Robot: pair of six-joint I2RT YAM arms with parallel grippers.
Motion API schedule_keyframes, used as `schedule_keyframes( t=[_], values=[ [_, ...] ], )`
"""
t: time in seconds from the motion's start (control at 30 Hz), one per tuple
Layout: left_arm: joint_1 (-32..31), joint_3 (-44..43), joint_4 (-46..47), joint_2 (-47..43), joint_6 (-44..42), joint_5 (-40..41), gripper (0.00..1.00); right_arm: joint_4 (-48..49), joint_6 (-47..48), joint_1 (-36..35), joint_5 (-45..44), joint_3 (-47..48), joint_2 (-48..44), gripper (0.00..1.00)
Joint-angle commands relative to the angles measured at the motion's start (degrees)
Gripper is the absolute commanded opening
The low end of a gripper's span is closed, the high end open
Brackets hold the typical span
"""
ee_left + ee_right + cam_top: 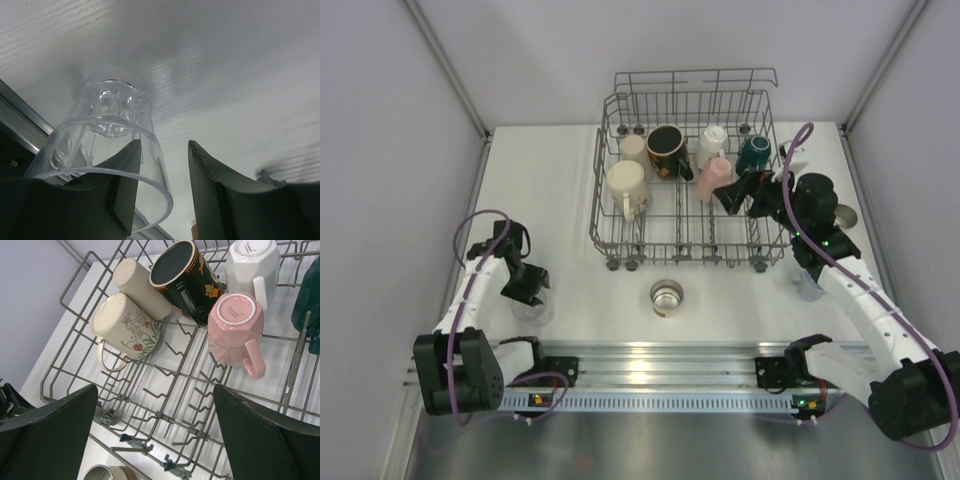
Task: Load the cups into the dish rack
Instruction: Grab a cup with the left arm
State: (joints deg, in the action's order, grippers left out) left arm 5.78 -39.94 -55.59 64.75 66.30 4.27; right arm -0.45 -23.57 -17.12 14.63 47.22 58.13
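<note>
where clear cup (110, 115) stands, fingers (125, 195) straddle its rim.

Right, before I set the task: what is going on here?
Two robot arms are loading the dish rack. The left gripper has its jaws astride the wall of a clear cup on the table; a firm grip isn't certain. The right gripper hangs open and empty over the rack, which holds six cups. A steel cup waits on the table.
</note>
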Motion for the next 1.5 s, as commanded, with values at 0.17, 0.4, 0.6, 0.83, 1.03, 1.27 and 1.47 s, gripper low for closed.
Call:
schedule_keyframes(
  t=[0.17,0.4,0.6,0.83,1.03,1.27,1.47],
  values=[
    [-0.16,0.04,4.09,-0.59,-1.97,-0.32,0.25,1.59,0.81,-0.8,-0.31,0.33,-0.56,0.99],
    [-0.16,-3.11,8.74,-2.0,-9.5,-6.1,0.0,1.68,1.07,-0.81,-0.39,0.41,-0.3,0.99],
    [-0.07,-11.38,8.75,-4.27,-16.99,-7.35,0.0,1.42,1.51,-0.89,0.22,1.12,0.4,0.99],
    [-0.16,-17.88,12.52,-8.58,-22.09,-12.34,0.0,0.62,0.73,-0.98,2.41,2.79,1.72,0.99],
    [-0.16,-14.65,30.39,-11.75,-21.84,-34.82,0.0,3.79,-2.87,-1.33,10.84,3.49,3.39,0.99],
    [-0.16,-14.28,44.43,-15.09,-16.38,-48.92,0.0,11.59,-7.8,-4.92,16.74,2.62,4.1,0.99],
    [-0.16,-8.76,61.62,-22.2,-2.72,-50.5,0.0,19.51,-8.07,-15.82,15.25,4.63,6.55,0.99]
  ],
)
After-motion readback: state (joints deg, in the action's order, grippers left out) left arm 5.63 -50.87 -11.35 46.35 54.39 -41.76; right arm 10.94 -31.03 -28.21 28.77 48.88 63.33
